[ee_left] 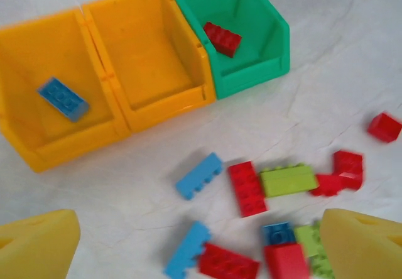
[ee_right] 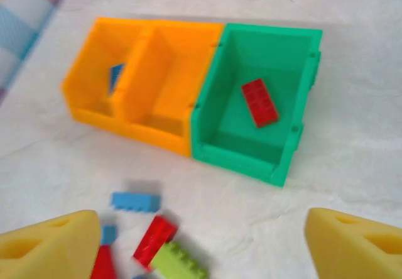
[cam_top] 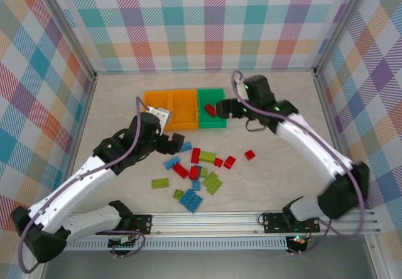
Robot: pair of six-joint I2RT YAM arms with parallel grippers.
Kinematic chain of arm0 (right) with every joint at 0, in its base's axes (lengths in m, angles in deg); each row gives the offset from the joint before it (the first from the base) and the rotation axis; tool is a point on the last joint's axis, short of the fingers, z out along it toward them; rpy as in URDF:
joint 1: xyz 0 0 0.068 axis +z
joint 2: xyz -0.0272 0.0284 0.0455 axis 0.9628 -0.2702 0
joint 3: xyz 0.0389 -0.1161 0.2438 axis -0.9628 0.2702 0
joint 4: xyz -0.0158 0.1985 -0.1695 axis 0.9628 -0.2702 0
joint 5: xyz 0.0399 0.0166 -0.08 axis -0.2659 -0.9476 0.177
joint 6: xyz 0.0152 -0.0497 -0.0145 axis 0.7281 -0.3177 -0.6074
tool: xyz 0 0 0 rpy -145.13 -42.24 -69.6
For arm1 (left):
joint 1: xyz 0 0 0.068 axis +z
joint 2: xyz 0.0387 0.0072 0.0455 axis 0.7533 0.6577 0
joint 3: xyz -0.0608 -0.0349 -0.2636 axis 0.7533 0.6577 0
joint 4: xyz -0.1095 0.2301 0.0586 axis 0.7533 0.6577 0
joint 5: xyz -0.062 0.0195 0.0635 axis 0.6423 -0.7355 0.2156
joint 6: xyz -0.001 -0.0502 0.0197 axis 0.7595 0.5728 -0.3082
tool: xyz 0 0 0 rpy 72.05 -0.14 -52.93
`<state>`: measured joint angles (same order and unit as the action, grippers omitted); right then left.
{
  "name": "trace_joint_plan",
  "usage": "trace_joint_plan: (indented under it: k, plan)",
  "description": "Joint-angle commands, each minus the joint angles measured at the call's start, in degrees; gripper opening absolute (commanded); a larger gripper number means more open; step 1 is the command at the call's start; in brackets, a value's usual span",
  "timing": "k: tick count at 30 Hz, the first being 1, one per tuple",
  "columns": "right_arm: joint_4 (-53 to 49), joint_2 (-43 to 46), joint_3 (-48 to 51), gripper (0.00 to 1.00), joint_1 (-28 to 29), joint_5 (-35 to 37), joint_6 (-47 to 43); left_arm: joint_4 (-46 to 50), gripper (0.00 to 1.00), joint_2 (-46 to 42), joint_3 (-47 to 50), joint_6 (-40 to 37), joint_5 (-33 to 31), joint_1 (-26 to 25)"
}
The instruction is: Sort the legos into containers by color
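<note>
Right wrist view: a red lego (ee_right: 259, 102) lies inside the green container (ee_right: 239, 159), which touches one of two orange containers (ee_right: 157, 137). The far orange one holds a blue lego (ee_left: 63, 98). The left jaws and right jaws both stand wide, empty. Other legos (cam_top: 195, 155) lie scattered on the tabletop (cam_top: 270, 178).

Plaid walls (cam_top: 207, 21) are enclosing a pale table (cam_top: 270, 185).
They are rising behind and beside the table (metal-framed corners); a rail (cam_top: 220, 219) is edging its near side.
</note>
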<state>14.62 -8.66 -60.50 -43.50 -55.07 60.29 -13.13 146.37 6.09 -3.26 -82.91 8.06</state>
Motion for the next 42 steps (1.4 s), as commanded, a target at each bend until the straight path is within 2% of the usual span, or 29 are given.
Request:
trace_joint_plan:
  k: [1,4,7,10,14,18,20,25,32,37,42]
  plan:
    - [-2.1,8.5,9.8,0.90,0.4,-5.7,2.5,1.7,0.97,5.1,-1.7,19.1,1.4,-3.6]
    - [-6.7,17.0,15.6,0.92,0.4,-5.1,5.0,5.7,0.95,9.8,-1.4,28.6,-1.9,-7.5]
    - [-10.1,21.7,18.4,0.93,0.4,-4.9,7.8,11.7,0.82,11.8,1.5,43.5,-4.3,-8.1]
    - [-8.9,22.6,19.9,0.94,0.4,-8.0,10.0,17.7,0.81,10.6,7.6,59.9,-5.0,-8.1]
    - [-7.4,19.1,18.9,0.95,0.4,-11.1,10.3,16.5,0.81,2.9,18.6,72.5,-1.8,-8.0]
    - [-7.3,14.6,16.5,0.96,0.4,-13.5,9.4,8.6,0.80,-8.3,30.9,84.6,0.2,-7.9]
    - [-7.4,13.6,16.1,0.96,0.5,-14.0,9.3,5.0,0.80,-12.5,35.0,88.0,-0.2,-7.5]
    - [-6.5,13.7,16.8,0.98,0.8,-14.4,10.4,0.1,0.92,-16.3,38.5,91.0,-0.8,-6.1]
    - [-5.9,13.3,16.7,0.99,0.9,-14.3,11.1,-4.9,0.95,-8.2,37.8,87.5,5.7,-1.6]
    - [-6.2,14.2,16.5,1.00,1.2,-14.4,12.2,-5.0,0.78,-2.5,36.5,84.2,6.4,-0.4]
    - [-4.2,14.2,17.9,0.99,4.9,-19.3,10.5,-3.9,0.57,5.2,33.2,78.5,8.2,1.0]
